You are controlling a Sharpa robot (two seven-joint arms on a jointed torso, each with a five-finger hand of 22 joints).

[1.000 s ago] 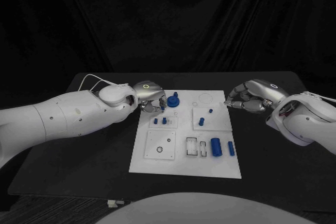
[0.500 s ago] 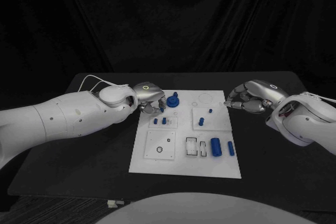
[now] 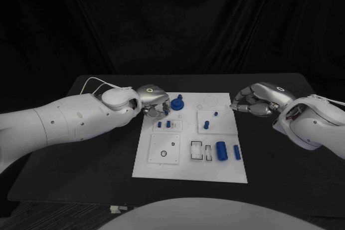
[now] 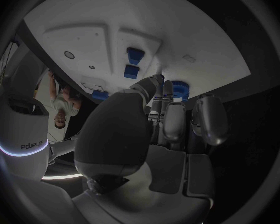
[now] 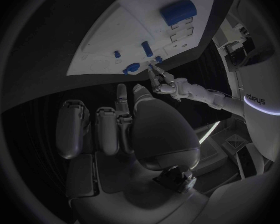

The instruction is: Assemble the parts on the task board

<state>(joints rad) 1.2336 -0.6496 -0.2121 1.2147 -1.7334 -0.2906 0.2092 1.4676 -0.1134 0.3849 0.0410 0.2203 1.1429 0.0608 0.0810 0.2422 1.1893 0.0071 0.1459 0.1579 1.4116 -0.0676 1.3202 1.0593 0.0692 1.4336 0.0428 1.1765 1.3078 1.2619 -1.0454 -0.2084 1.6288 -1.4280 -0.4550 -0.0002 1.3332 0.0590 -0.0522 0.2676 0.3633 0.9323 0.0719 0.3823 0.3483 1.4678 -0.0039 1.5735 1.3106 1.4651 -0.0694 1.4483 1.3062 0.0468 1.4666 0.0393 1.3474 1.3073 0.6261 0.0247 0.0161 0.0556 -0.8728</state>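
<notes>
Both hands hung over a black table point(image 3: 86, 155) before dark curtains point(image 3: 172, 30): left hand point(image 3: 153, 101) by the task board point(image 3: 191, 174), grip unclear; right hand point(image 3: 253, 101) curled empty.

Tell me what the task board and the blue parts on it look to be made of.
Task board: looks like rigid white plastic or coated sheet with a matte finish; it is flat, evenly pale, with crisp recessed outlines and no glare.

Blue parts: probably moulded or printed plastic; the colour is uniform and saturated, with only a soft sheen. The exact material cannot be confirmed.
</notes>
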